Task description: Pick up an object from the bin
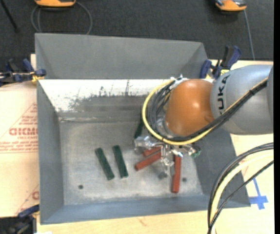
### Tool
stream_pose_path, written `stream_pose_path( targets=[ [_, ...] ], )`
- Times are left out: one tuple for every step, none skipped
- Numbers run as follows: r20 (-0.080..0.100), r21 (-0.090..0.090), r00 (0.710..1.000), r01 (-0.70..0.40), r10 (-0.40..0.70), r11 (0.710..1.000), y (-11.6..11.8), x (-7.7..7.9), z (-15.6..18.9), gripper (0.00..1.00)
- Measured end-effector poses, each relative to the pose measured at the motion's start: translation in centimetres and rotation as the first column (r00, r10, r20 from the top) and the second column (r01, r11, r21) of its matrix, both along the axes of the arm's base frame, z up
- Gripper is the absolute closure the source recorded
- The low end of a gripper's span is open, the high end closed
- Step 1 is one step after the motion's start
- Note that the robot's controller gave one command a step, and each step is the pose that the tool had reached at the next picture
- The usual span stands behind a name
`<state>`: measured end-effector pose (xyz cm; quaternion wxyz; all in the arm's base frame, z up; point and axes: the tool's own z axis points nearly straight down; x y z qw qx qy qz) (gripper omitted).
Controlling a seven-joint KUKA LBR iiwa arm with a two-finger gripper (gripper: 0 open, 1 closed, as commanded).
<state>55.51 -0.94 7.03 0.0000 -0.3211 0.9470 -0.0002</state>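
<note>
Mid-floor in the bin (76,130) lie two green bars (104,164), side by side and well apart from the rest. Rightward, the gripper (163,154) is low over two slanting red bars (148,164); whether it is wide or narrow I cannot tell. A third red bar (176,175) lies just beside, toward the front wall. The likely trouble is crowding: a neighbouring bar may be pinched or nudged, spoiling the grip.

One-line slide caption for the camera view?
Gripper over three red bars on the grey bin floor, two green bars side by side nearby.
</note>
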Motion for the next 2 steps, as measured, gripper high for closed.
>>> stream_pose_path(
  targets=[
    [0.002,0.003,1.0,0.0,0.0,1.0,0.3,0.2,0.0,1.0],
    [0.015,-0.001,0.999,-0.033,0.033,0.999,-1.1,8.8,15.2,1.0]
  ],
)
